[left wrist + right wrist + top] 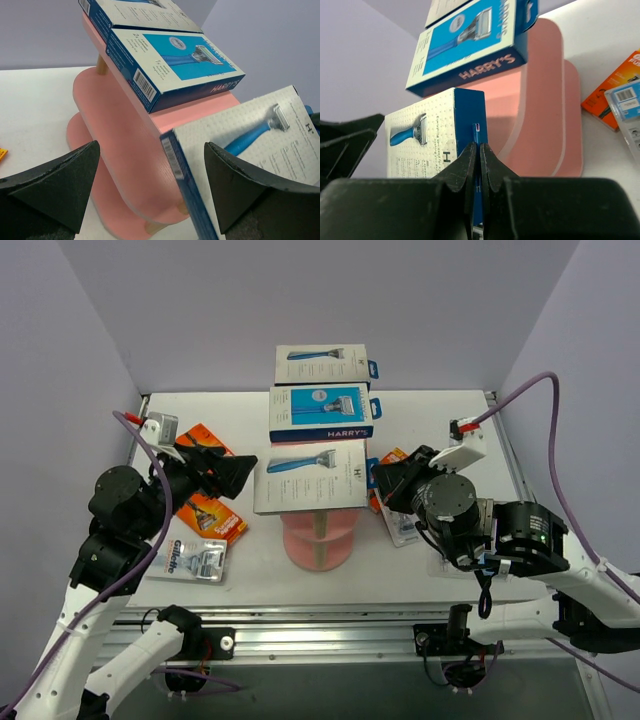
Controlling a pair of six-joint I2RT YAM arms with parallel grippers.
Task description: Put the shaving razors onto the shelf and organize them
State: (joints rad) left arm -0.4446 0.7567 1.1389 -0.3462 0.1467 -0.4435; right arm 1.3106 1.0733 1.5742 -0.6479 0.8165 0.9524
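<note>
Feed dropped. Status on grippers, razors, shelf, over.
Left gripper open at near Harry's box; right gripper shut on its hang tab. Two more boxes on shelf. Orange packs on table.

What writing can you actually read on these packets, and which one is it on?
"HARRY'S": side of the middle box on the shelf.
"H'": near box.
"Gillette": clear pack left of the shelf.
"FUS", cut off: orange pack, right wrist view.
Fine print and barcodes: too small to read.
</note>
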